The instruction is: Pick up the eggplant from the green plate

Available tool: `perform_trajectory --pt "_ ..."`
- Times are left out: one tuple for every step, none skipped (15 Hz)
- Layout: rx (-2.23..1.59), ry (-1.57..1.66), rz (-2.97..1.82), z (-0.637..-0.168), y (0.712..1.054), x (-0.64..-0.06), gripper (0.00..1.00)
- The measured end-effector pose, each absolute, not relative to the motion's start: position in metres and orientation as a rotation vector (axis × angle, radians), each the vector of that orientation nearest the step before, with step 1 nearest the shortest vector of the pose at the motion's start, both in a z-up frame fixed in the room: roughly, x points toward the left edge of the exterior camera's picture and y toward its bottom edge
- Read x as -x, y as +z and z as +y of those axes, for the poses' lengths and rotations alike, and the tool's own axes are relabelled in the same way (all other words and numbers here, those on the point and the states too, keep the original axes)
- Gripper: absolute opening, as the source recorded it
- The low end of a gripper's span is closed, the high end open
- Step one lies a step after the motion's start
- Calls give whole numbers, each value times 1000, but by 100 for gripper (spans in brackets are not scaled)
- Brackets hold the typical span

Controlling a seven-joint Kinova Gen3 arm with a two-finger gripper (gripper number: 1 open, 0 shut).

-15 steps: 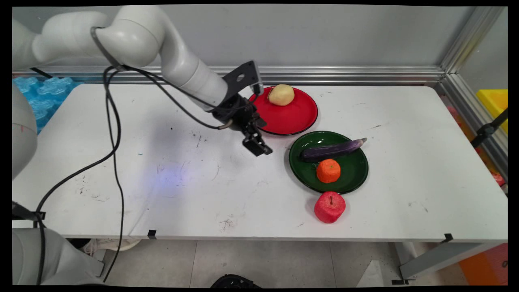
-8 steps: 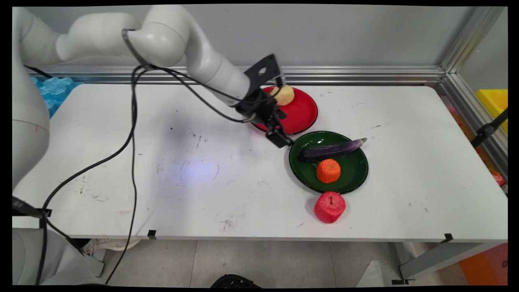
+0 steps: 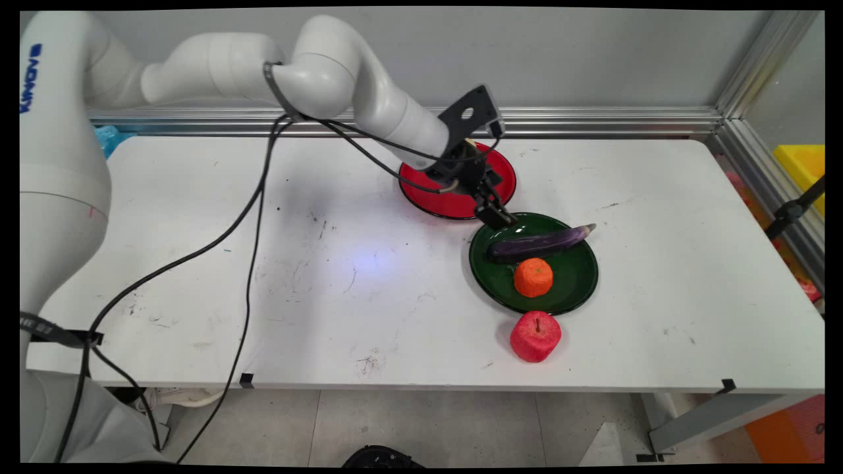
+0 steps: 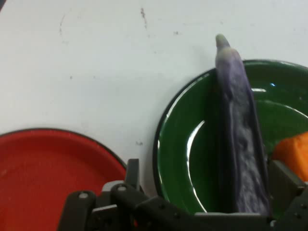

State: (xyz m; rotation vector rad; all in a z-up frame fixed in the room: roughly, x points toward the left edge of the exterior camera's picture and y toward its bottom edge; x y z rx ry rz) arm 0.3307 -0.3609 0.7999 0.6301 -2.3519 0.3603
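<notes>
Pincer (image 3: 495,217) hangs wide open over the green plate (image 3: 566,299), nearest the eggplant (image 3: 540,243): probably light, smooth-skinned, slippery; best gripped across mid-body. Orange (image 3: 533,277) lies beside it.

White table (image 3: 197,217), red plate (image 3: 435,201), green plate (image 3: 573,289), red apple (image 3: 535,336) directly on it

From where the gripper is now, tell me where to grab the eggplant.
Grip the eggplant mid-body from above, fingers across its narrow width. It lies lengthwise across the green plate, its stem tip overhanging the rim. The orange crowds one side, so stay clear of it.
</notes>
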Motion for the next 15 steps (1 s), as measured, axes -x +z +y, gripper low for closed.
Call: perform_trajectory --pt "-629 360 -2349 -364 797 -328 100" --pt "-628 358 -2345 -368 792 -324 100" --pt "-625 356 -2344 -370 789 -322 100" --pt "-621 351 -2342 -373 784 -318 100" --pt "-618 348 -2341 -375 780 -315 100" --pt "-613 338 -2340 -378 774 -310 100" --pt "-611 331 -2339 -379 770 -308 100" --pt "-609 324 -2338 -380 767 -305 100" --pt "-607 316 -2337 -381 763 -302 100" --pt "-604 310 -2336 -382 759 -299 100" --pt "-604 305 -2334 -383 755 -296 100" --pt "-603 302 -2333 -383 753 -294 100" --pt "-602 297 -2331 -384 750 -291 100" --pt "-602 293 -2330 -385 747 -289 100" --pt "-601 289 -2328 -386 745 -287 100"
